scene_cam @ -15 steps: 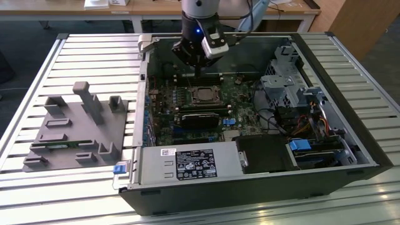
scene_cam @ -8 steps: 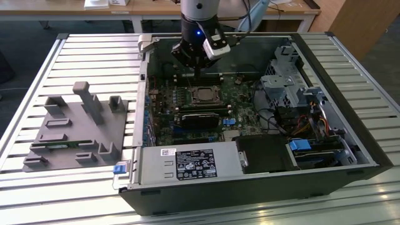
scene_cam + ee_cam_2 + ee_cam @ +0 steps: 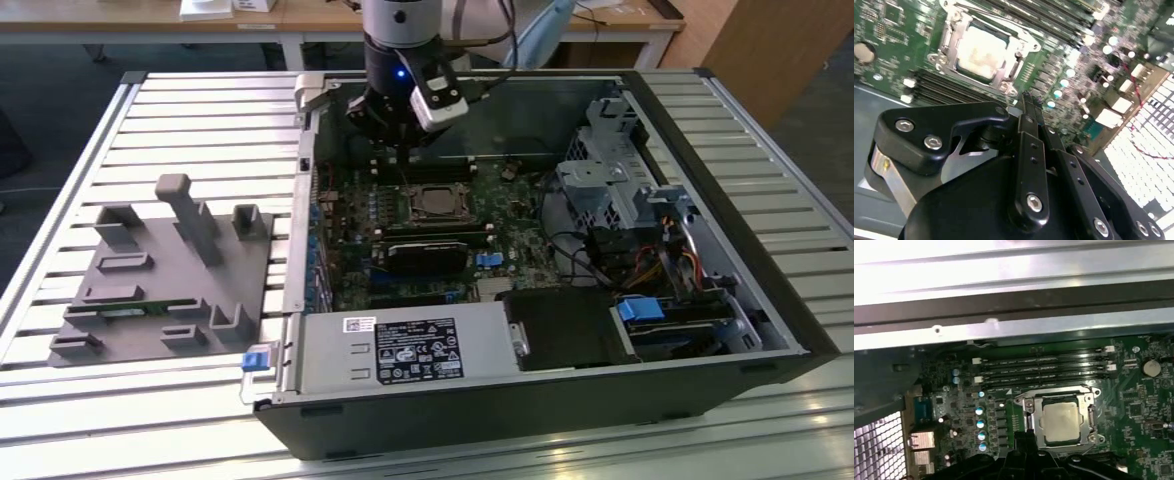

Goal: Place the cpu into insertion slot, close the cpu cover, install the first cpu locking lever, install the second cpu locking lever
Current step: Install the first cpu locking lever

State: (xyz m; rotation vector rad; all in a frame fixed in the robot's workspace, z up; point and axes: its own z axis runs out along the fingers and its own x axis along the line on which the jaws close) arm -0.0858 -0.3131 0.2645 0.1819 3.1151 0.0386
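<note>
The cpu (image 3: 981, 50) (image 3: 1061, 421) lies flat in the insertion slot (image 3: 434, 203) on the green board, its dull silver face up. The cpu cover (image 3: 949, 37) (image 3: 1029, 412) lies down around it as a silver frame. My gripper (image 3: 402, 160) hangs inside the open computer case, just beyond the slot's far side in the exterior view and above the board. Both wrist views show its black fingers (image 3: 1029, 107) (image 3: 1024, 435) pressed together with nothing between them, the tips pointing near the frame's edge. I cannot tell how the thin locking levers along the frame sit.
Long black memory slots (image 3: 1044, 367) run beside the socket, and the case's metal wall (image 3: 1004, 325) rises just past them. A black module (image 3: 427, 250), a power supply (image 3: 400, 350) and a drive cage (image 3: 627, 180) crowd the case. A grey fixture (image 3: 160, 270) stands on the slatted table.
</note>
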